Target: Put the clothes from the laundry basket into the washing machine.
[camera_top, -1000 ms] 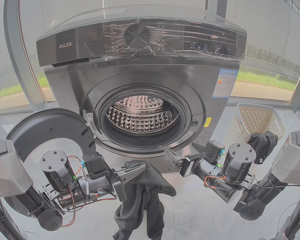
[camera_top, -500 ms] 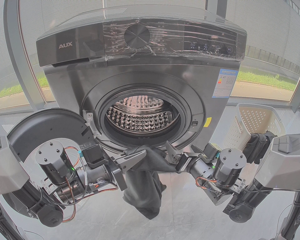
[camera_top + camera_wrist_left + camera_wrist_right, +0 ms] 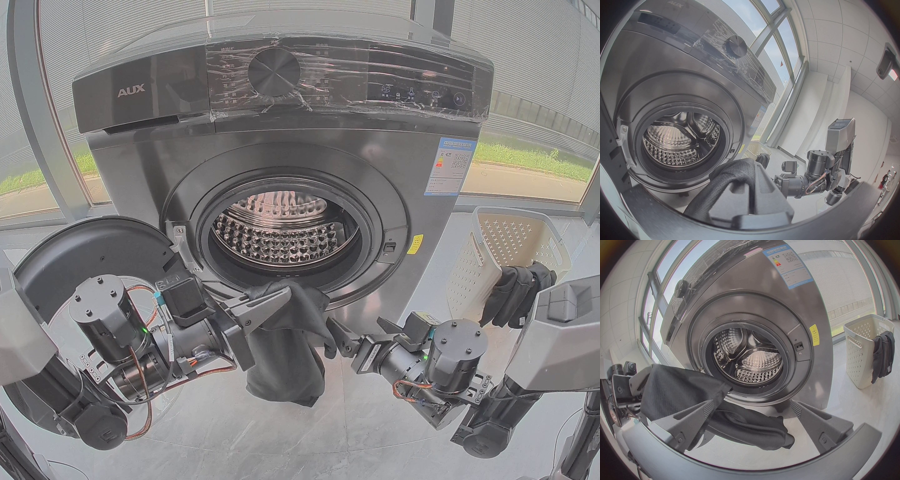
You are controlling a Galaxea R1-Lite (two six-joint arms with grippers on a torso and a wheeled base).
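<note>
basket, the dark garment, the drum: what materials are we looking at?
Basket: cream plastic, probably moulded, matte, with perforated walls.
Garment: soft dark grey fabric, possibly a knit. It hangs in limp folds and has a fine mesh-like texture up close.
Drum: bright metal, likely stainless steel, with a mirror sheen and embossed bumps.

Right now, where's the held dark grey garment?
Head view, centre: the dark grey fabric garment hangs from the left tool at the lower rim of the open mouth of the grey washing machine, right tool just to its right.
</note>
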